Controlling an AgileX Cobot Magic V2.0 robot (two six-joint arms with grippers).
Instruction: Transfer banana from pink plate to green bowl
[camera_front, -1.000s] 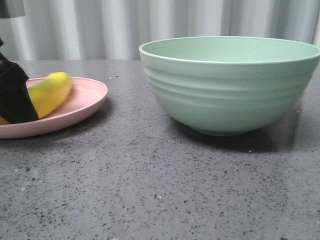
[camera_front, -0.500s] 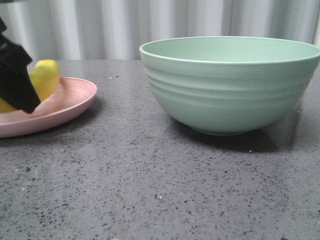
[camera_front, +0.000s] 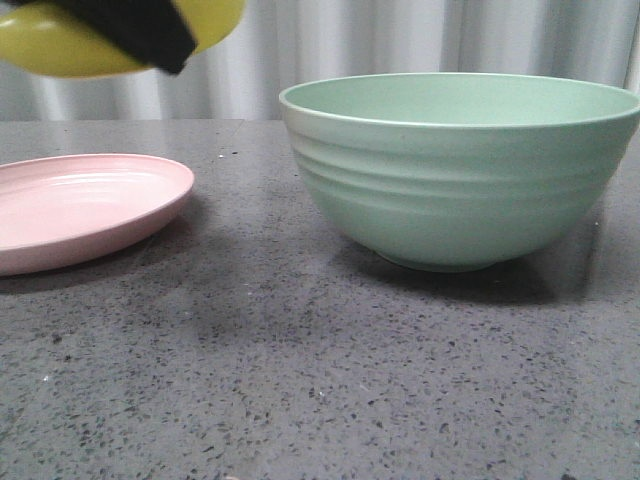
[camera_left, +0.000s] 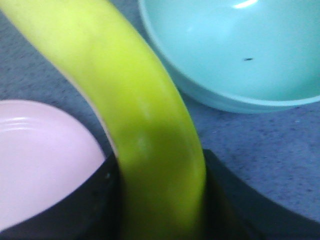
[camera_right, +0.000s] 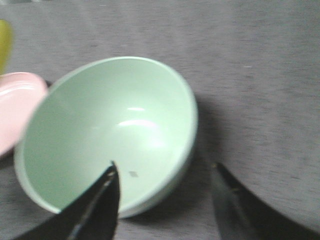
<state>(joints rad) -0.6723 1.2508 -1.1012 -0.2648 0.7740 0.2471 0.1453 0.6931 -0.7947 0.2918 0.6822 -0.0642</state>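
My left gripper (camera_front: 135, 30) is shut on the yellow banana (camera_front: 60, 45) and holds it high at the top left of the front view, above the pink plate (camera_front: 80, 205). In the left wrist view the banana (camera_left: 135, 120) runs between the black fingers (camera_left: 75, 205), with the bare pink plate (camera_left: 40, 155) and the green bowl (camera_left: 235, 50) below. The green bowl (camera_front: 460, 165) stands empty at the right of the table. My right gripper (camera_right: 165, 172) is open and empty above the bowl's (camera_right: 110, 130) rim.
The grey speckled table (camera_front: 300, 380) extends in front of the plate and bowl. A pale curtain (camera_front: 350, 50) hangs behind. A small dark speck (camera_right: 133, 174) lies inside the bowl.
My left gripper has lifted the banana off the pink plate, up and slightly right. The plate shifted a little left between the earliest frames and now lies bare.
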